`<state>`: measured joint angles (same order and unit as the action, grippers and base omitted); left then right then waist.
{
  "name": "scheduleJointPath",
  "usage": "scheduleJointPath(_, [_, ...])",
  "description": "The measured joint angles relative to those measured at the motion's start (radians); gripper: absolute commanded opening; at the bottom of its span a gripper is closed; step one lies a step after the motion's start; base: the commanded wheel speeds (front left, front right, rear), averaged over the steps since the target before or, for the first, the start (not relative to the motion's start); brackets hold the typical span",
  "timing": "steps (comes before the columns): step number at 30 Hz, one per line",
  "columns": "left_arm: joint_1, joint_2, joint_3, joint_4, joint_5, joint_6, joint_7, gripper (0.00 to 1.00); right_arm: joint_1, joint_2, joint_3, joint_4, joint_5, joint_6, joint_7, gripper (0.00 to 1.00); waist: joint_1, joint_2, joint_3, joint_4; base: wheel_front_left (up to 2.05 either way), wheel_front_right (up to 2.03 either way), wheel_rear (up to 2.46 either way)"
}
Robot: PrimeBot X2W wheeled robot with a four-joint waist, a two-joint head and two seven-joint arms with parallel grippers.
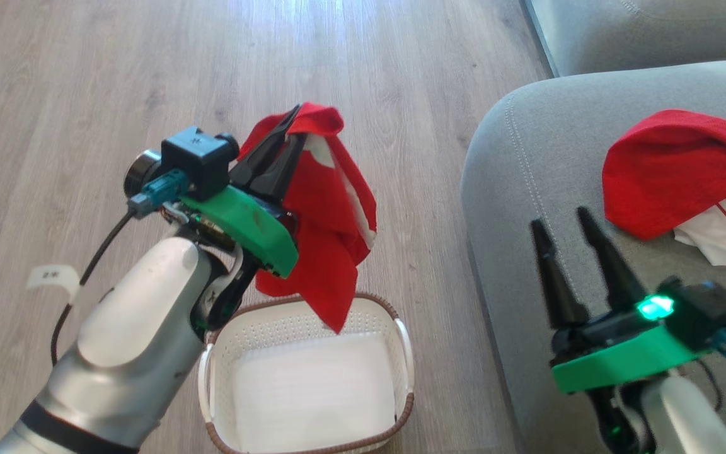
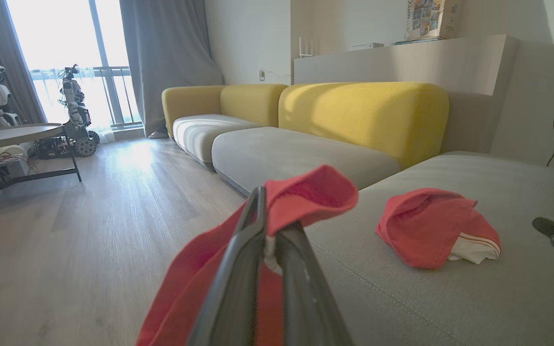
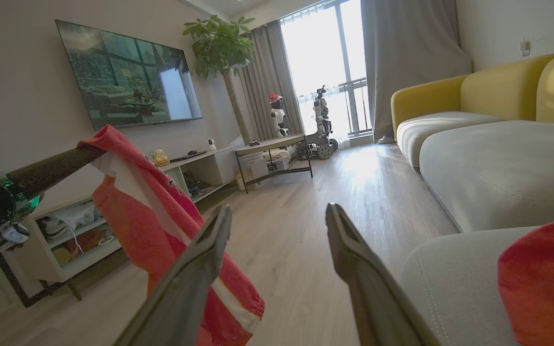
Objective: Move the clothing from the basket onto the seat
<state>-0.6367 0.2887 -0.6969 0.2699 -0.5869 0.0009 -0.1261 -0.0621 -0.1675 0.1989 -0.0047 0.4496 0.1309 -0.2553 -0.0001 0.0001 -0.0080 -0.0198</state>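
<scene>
Red clothing [image 1: 328,214] hangs above basket [image 1: 408,405] rim, near seat [image 1: 527,208] edge.

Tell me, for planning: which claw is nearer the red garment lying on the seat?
Right. The right claw, open, is beside the red garment; the left claw is above the basket, shut on a second garment.

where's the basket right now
In the head view the basket sits on the floor at bottom centre, left of the seat, under the red garment held by the left gripper.
</scene>
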Motion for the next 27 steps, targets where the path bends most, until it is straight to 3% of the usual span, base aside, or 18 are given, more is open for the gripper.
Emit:
scheduleJointPath(14, [-0.013,0.014,-0.011,-0.119,-0.008,0.027,0.065,0.00,-0.041,-0.028,0.251,0.157,0.025,0.000,0.009,1.00,0.0000,0.0000,-0.001,0.005,0.00,0.00,0.00])
scheduleJointPath(17, [-0.013,0.013,-0.029,-0.139,-0.010,0.027,0.073,0.00,-0.116,-0.023,0.335,0.226,0.026,0.000,0.009,1.00,0.0000,0.0000,-0.002,0.021,0.00,0.00,0.00])
scheduleJointPath(27, [-0.012,-0.009,-0.073,-0.153,-0.011,0.015,0.091,0.00,-0.323,-0.022,0.467,0.406,0.058,0.000,0.014,1.00,0.0000,0.0000,-0.006,0.062,0.00,0.00,0.00])
